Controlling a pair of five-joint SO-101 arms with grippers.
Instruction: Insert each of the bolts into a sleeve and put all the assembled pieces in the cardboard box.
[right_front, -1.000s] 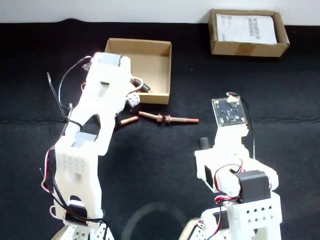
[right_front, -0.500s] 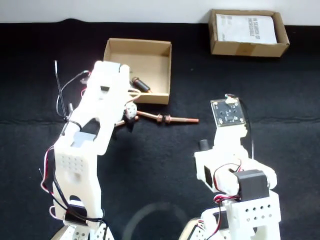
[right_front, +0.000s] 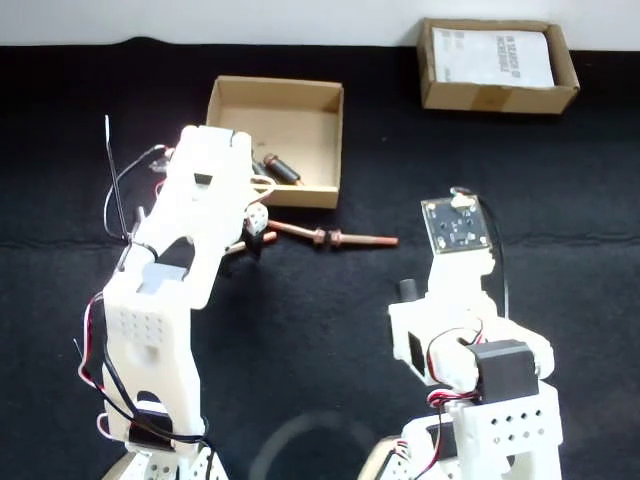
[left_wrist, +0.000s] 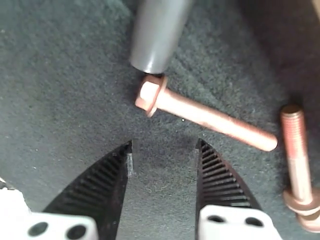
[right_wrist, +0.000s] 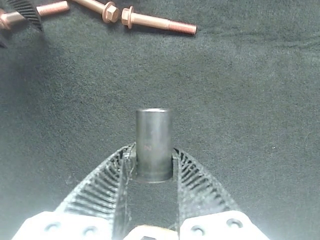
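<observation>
Left end effector (left_wrist: 162, 146) is released, jaws spread above the counter (left_wrist: 60, 75), just short of a bare bolt (left_wrist: 205, 117). Right end effector (right_wrist: 153, 152) grasps an upright sleeve (right_wrist: 154, 132). In the high view, two assembled pieces lie in the cardboard box (right_front: 300, 120); the print on the sheet (right_front: 490, 57) is legible.

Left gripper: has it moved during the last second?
Yes. The left gripper has drawn back from the cardboard box, toward the robot's base, and is now over a bolt.
</observation>
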